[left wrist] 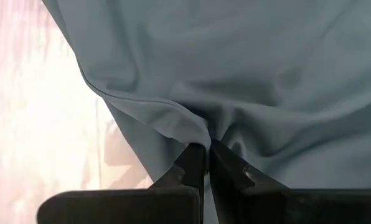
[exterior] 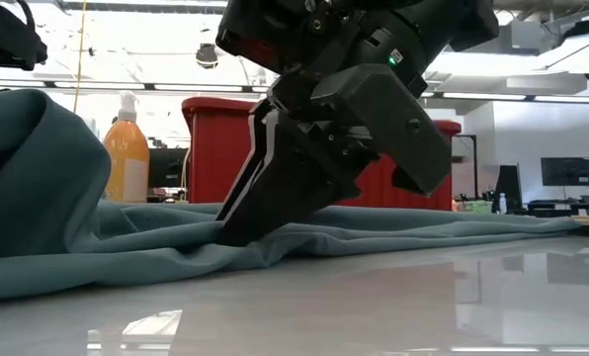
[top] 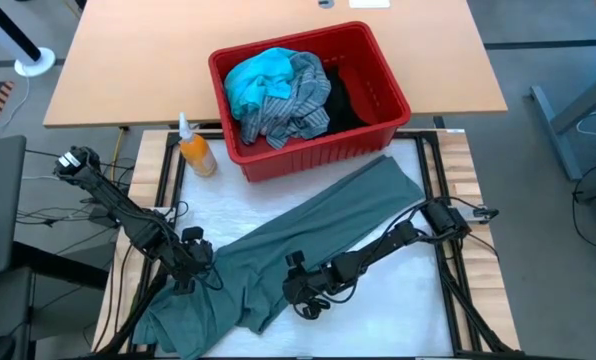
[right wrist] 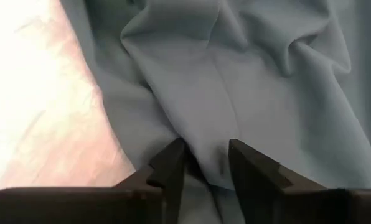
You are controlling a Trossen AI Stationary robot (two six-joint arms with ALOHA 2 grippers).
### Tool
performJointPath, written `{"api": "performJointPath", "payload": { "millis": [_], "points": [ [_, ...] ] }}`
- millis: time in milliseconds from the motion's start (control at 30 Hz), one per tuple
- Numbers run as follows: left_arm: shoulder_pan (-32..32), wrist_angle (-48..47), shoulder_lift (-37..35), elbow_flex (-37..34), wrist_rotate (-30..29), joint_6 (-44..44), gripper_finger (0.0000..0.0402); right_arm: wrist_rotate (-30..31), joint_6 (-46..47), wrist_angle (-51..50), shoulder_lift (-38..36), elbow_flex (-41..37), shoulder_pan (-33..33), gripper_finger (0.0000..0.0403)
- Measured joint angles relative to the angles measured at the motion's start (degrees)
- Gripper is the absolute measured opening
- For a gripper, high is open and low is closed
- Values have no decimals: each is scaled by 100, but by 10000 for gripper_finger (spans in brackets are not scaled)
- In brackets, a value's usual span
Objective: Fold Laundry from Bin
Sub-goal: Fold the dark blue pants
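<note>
On the white table (top: pixel 398 290), at about six o'clock from the red bin (top: pixel 308 95), lies the grey-green garment (top: pixel 318 225). The left gripper (top: pixel 191 262) pinches its edge to hold it. The right gripper (top: pixel 300 293) presses down, fingers apart around a fold, likely to grab it.

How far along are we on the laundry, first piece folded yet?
Not yet. Done: the grey-green garment is out of the red bin and lies on the table, rumpled and unfolded. In hand: the left tool pinches its edge; the right tool straddles a fold. Left: folding it, then the turquoise, striped and black pieces in the bin.
</note>
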Motion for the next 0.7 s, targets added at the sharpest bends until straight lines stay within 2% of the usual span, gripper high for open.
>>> {"api": "performJointPath", "payload": {
  "millis": [267, 500, 700],
  "points": [
    [2, 7, 1, 0, -47, 95, 0, -50, 252, 16, -9, 0, 147, 18],
    [2, 193, 2, 0, -89, 264, 0, -61, 894, -6, -11, 0, 190, 29],
    [2, 456, 0, -4, 251, 378, 0, -59, 1529, -4, -13, 0, 391, 16]
  ]
}}
